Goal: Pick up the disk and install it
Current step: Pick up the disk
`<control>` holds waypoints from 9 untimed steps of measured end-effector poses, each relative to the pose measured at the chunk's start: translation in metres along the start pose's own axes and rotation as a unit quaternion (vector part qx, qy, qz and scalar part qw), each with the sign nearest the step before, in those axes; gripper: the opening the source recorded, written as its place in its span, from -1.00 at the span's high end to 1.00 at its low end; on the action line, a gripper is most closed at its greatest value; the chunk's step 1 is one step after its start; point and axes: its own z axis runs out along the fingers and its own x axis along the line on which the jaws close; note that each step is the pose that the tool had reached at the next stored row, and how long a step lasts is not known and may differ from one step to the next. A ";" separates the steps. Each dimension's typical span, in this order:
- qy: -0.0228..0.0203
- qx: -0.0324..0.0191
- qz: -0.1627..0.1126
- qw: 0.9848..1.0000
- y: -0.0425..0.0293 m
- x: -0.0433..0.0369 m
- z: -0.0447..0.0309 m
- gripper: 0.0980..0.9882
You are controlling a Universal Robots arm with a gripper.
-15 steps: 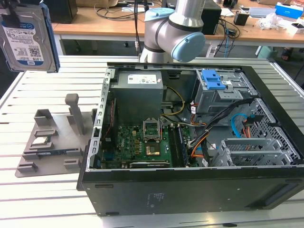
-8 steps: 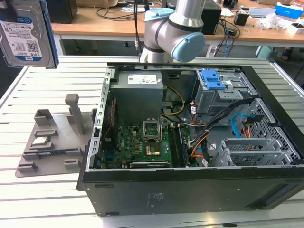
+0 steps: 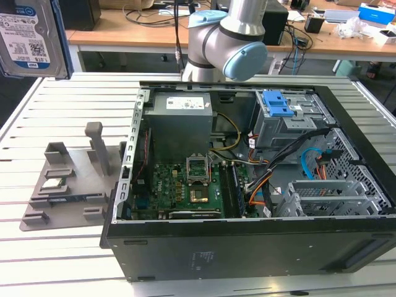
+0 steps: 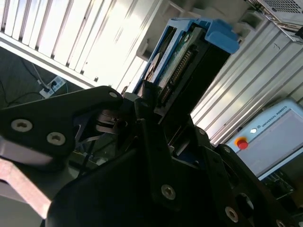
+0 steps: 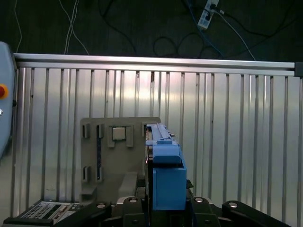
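PC case (image 3: 247, 247) is lying open on the slatted table (image 3: 74, 260), fixture plate (image 3: 74, 179) sitting just beside it at the exterior view's left. Disk (image 5: 164, 179) is hanging over that plate, clamped in the gripper (image 4: 154, 101).

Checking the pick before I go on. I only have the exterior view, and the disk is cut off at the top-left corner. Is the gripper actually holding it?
Observer: Yes. In the second wrist view the gripper is clamped on the disk.
Operator: What is it lined up with?
Observer: In the first wrist view the disk shows edge-on, against the edge of the grey holder plate on the slatted table.
Operator: Which end sticks out?
Observer: The thick blue end of its frame points away from the gripper.
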 end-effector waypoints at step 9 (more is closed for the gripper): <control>0.001 0.000 0.000 1.000 0.0005 -0.0004 -0.0143 0.40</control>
